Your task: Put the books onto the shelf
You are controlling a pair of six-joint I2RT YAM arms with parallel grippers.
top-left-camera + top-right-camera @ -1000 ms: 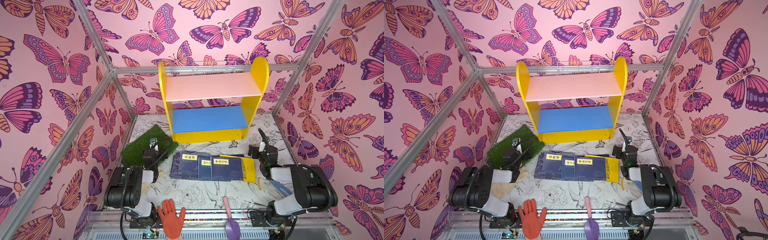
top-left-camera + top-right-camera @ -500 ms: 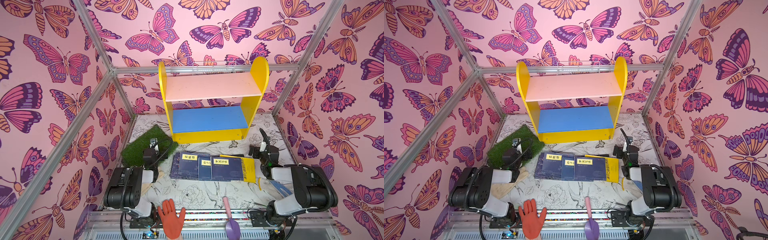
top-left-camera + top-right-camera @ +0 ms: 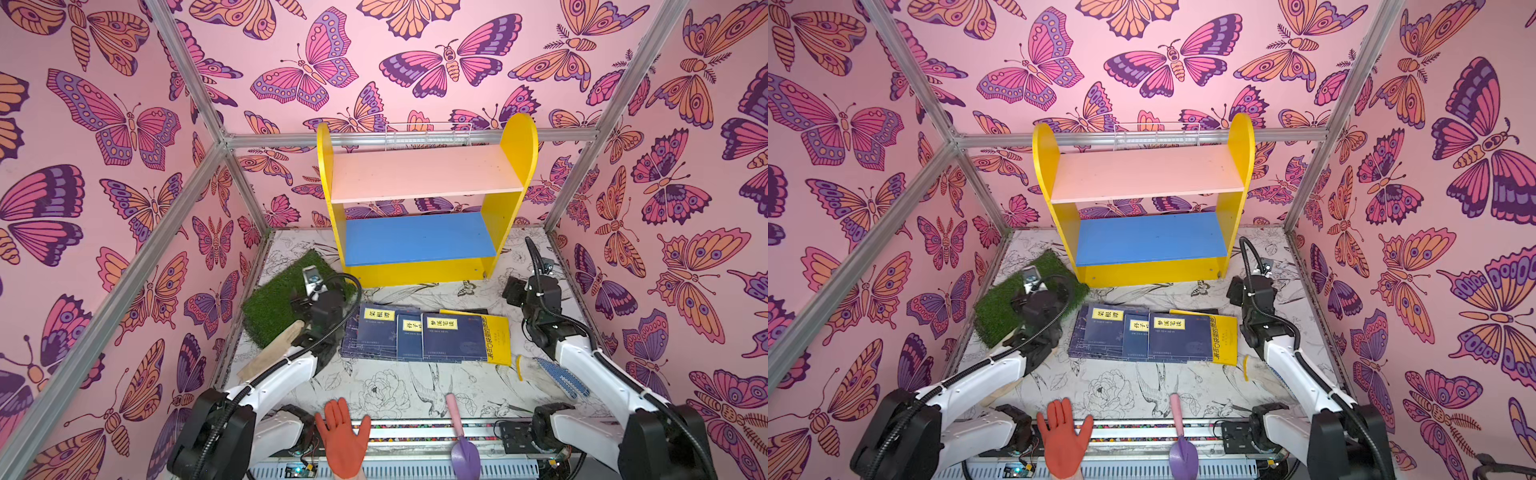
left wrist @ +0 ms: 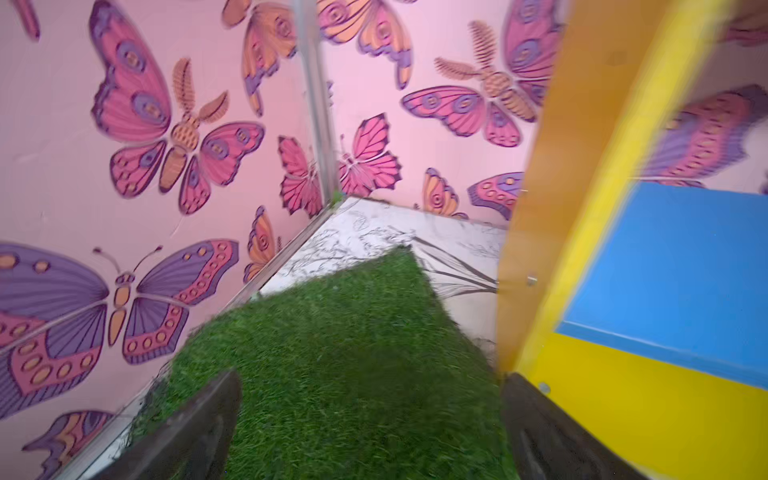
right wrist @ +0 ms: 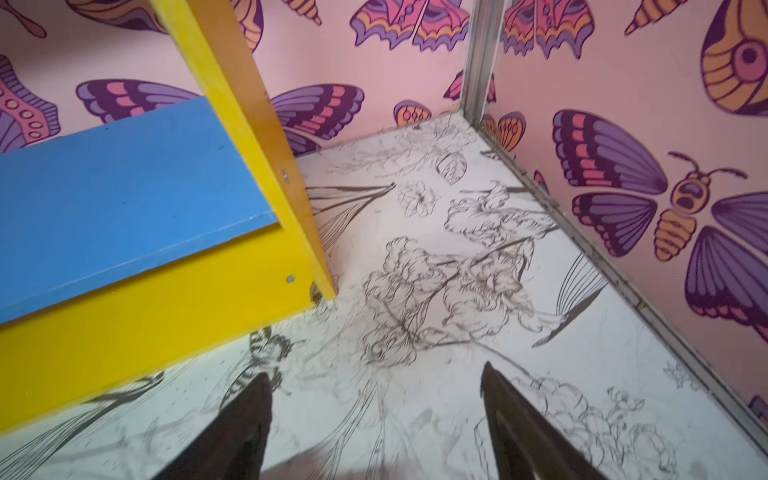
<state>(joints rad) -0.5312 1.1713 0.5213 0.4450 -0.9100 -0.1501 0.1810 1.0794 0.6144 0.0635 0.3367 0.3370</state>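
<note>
The books [image 3: 424, 338] lie flat on the table just in front of the shelf [image 3: 415, 272], between our two arms and not touching it. Our left arm stretches low and forward from its base. Its wrist bends down, so the left gripper [image 4: 370, 386] hangs over the grass mat [image 4: 332, 353] in front of the shelf's left side panel. Its jaws stand wide apart with only turf between them. Our right arm reaches forward in the same way, elbow low. The right gripper [image 5: 374, 372] points down at the bare table just in front of the foot of the shelf's right side panel, jaws apart and holding nothing.

In both top views we see three navy covers with yellow title labels, face up and overlapping in a row. A yellow book [image 3: 496, 338] pokes out at the end nearer the shelf's right panel. Beyond them the shelf stands upright against the back wall, with its blue lower board beneath its pale pink upper board.
</note>
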